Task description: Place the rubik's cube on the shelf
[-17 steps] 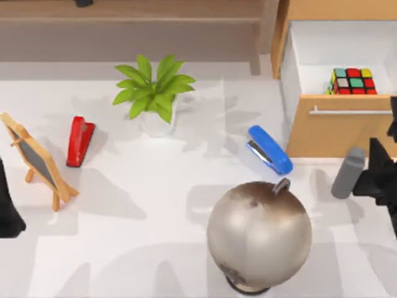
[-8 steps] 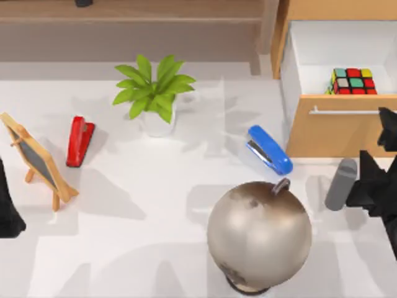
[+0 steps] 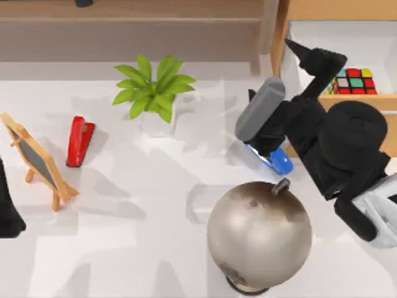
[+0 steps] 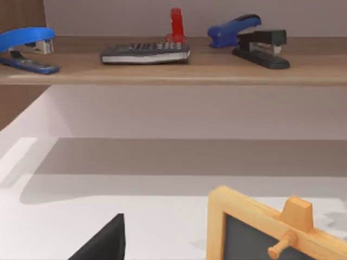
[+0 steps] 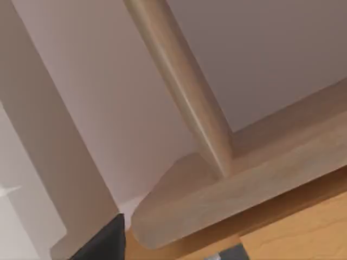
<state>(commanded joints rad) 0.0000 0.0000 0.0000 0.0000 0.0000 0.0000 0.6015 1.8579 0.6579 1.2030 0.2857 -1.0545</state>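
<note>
**Right arm swings in over the open drawer**

Since a second ago the right arm has come in from the table's right edge and now reaches across the drawer cabinet (image 3: 335, 133), its right gripper (image 3: 305, 54) poised above the open drawer, just left of the rubik's cube (image 3: 352, 81). I cannot tell whether its fingers are spread or closed. The cube sits in the drawer's front part, against the drawer front, untouched. The arm's bulk covers part of the blue stapler (image 3: 277, 160) lying left of the cabinet. The globe (image 3: 259, 234) stands in front of the cabinet, toward the near edge. The shelf (image 3: 133, 12) runs along the back, left of the cabinet; the left wrist view shows a calculator (image 4: 145, 53) and staplers on it. Well left of the cabinet stand the potted plant (image 3: 154, 90), the red stapler (image 3: 79, 140) and the little chalkboard easel (image 3: 36, 158). The left arm stays parked at the far left edge.
</note>
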